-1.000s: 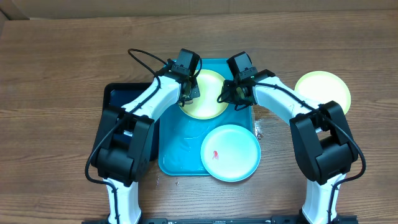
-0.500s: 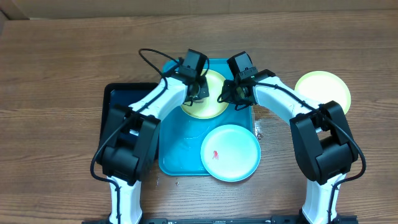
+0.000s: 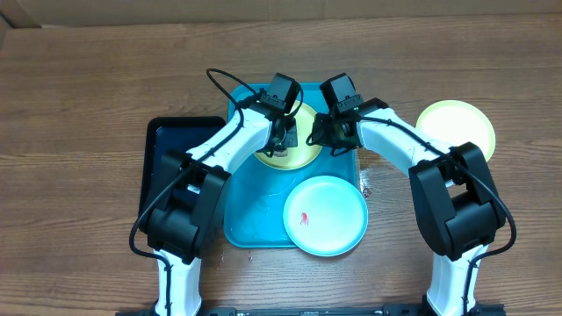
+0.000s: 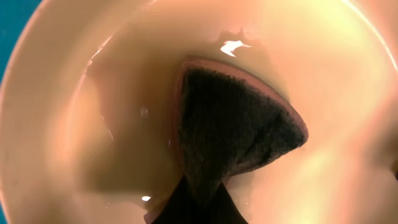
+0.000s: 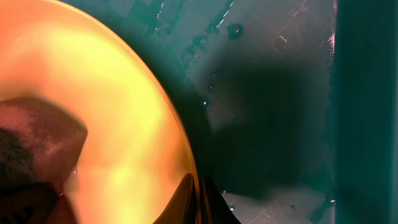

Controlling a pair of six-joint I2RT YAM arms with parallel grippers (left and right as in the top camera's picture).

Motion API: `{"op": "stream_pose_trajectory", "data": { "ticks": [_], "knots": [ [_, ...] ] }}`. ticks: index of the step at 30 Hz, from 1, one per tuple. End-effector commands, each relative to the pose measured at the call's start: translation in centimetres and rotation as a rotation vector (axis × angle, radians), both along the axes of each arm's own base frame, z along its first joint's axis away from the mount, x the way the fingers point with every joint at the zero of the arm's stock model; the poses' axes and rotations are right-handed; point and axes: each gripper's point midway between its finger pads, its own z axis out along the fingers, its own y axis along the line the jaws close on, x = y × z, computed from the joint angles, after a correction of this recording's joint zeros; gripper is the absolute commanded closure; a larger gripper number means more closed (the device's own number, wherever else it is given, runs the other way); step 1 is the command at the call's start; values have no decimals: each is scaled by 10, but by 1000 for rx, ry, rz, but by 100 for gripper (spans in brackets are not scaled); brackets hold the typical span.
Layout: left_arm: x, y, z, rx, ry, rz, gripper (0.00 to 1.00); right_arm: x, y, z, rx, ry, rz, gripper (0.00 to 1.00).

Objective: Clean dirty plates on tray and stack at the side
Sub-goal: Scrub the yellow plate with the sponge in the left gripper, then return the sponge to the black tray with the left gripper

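Note:
A lime-green-rimmed plate lies at the far end of the turquoise tray. My left gripper is shut on a dark sponge and presses it on this plate's pale centre. My right gripper is shut on the plate's right rim, with the sponge at the left of that view. A light-blue-rimmed plate with a red smear lies at the tray's front right, overhanging the rim. A second green-rimmed plate lies on the table to the right.
A smaller black tray lies against the turquoise tray's left side. The tray floor is wet with droplets. A small shiny scrap lies on the wooden table just right of the tray.
My left gripper has moved right across the green plate with the sponge. The right arm and the other two plates have not moved.

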Motion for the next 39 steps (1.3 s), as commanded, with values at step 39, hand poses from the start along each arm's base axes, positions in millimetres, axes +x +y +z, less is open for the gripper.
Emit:
{"op": "stream_pose_trajectory", "data": {
  "ticks": [39],
  "knots": [
    [22, 113, 200, 208, -304, 189, 96, -3, -8, -8, -45, 22, -11, 96]
  ]
}}
